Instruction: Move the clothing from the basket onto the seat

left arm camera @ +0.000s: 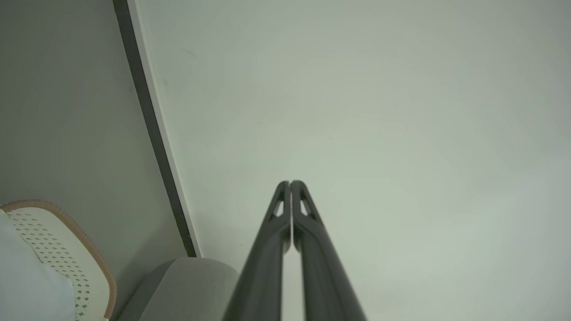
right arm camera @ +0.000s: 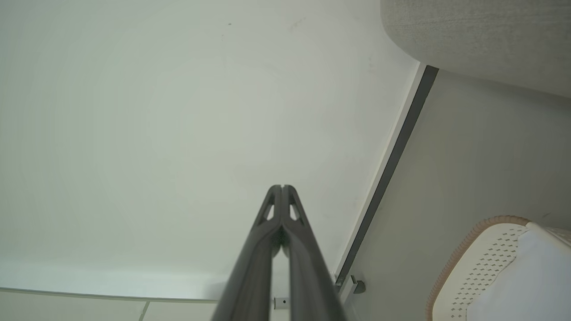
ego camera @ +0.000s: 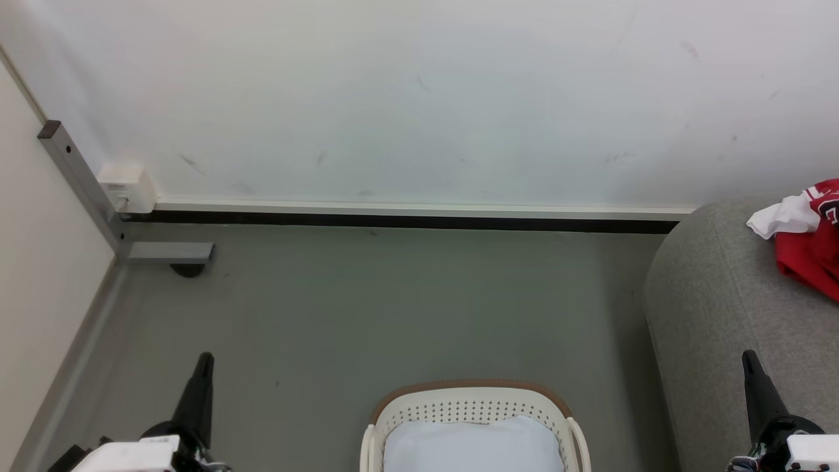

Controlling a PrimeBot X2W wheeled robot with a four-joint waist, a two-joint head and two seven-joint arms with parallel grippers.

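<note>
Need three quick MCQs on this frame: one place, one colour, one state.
1. The rim of the basket is: A brown, B blue, C black.
2. The red clothing lies: A in the basket, B on the sofa, C on a table.
3. The left claw and right claw are: A wide open, B shut and empty, C shut on the clothing.
Answers: 1 A, a brown woven-look band tops it. 2 B, it is heaped on the grey upholstery. 3 B, each pair of tips meets with nothing between.
</note>
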